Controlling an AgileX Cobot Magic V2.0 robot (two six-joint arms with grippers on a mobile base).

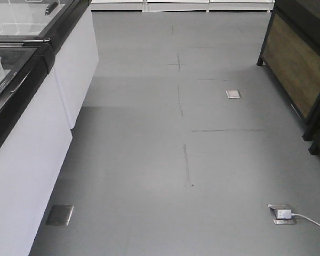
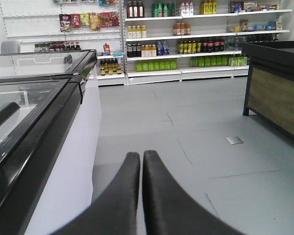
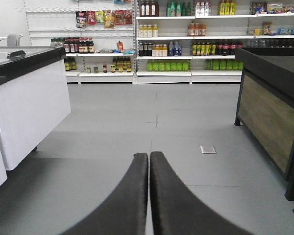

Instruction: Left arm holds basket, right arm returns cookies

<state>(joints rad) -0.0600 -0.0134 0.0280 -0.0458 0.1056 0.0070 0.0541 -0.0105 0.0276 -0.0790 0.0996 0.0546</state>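
My left gripper (image 2: 141, 155) is shut and empty, its black fingers pointing down a shop aisle beside a chest freezer (image 2: 49, 107). My right gripper (image 3: 149, 156) is also shut and empty, pointing along the same aisle toward the far shelves. The basket and the cookies box are out of view in all three views. Neither arm shows in the front view.
White chest freezers with black rims (image 1: 26, 106) line the left. A dark wood-panelled counter (image 1: 301, 69) stands on the right. Far shelves hold bottles and snacks (image 3: 186, 44). A floor socket with a white plug and cable (image 1: 284, 214) lies at front right; metal floor plates (image 1: 233, 94).
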